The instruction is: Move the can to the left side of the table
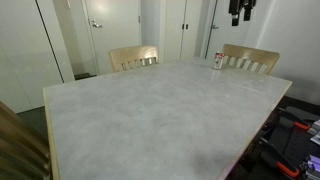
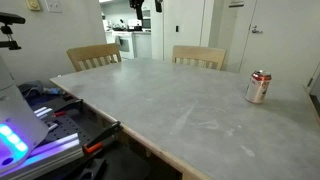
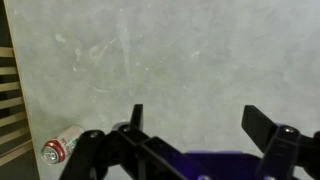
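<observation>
The can, red and white with a silver top, stands upright near the far edge of the table in an exterior view, and near a table edge in the other. In the wrist view it shows at the bottom left, by the table edge. My gripper is open and empty, high above the table, its fingers wide apart over bare marble. In the exterior views only its dark body shows at the top.
Two light wooden chairs stand along the far side of the table. White doors are behind them. A chair's slats show at the wrist view's left edge. Cluttered gear and cables lie beside the table.
</observation>
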Tool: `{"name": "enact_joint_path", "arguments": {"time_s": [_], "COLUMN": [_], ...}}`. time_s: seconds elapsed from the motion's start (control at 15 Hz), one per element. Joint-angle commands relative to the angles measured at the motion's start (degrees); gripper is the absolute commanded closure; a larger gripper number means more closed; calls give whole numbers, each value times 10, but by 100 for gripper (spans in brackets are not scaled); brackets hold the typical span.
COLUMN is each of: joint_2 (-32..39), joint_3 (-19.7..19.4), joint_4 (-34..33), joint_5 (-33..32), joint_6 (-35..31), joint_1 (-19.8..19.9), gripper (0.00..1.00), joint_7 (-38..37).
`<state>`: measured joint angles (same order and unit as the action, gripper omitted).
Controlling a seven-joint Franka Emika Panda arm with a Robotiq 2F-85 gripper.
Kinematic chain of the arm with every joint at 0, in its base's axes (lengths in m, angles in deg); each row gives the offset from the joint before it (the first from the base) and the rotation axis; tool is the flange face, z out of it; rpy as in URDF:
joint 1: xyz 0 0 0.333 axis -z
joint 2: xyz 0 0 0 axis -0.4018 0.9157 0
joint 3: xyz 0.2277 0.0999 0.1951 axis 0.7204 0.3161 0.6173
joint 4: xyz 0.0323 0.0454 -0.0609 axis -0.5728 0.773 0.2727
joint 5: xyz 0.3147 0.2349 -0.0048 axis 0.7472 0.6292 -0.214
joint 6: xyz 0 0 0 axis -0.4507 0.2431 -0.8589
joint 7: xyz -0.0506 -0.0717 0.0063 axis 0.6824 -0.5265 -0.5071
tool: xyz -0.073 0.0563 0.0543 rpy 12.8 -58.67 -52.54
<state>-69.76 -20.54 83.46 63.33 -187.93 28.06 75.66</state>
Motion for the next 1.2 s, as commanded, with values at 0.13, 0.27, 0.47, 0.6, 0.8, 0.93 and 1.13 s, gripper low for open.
{"name": "enact_joint_path", "arguments": {"time_s": [0.13, 0.27, 0.47, 0.6, 0.8, 0.93, 1.13], "joint_2": [0, 0, 0, 0, 0, -3, 7], "joint_3": [-3, -3, -3, -3, -3, -3, -1], "joint_4": [-1, -1, -1, -1, -1, 1, -10], "joint_5": [-1, -1, -1, -1, -1, -5, -8], "joint_6": [1, 1, 1, 1, 1, -3, -4], "joint_1": [-4, -4, -4, -4, -4, -5, -6], "gripper": [0, 0, 0, 0, 0, 0, 0], "joint_7": [-1, -1, -1, -1, -1, 8, -1]}}
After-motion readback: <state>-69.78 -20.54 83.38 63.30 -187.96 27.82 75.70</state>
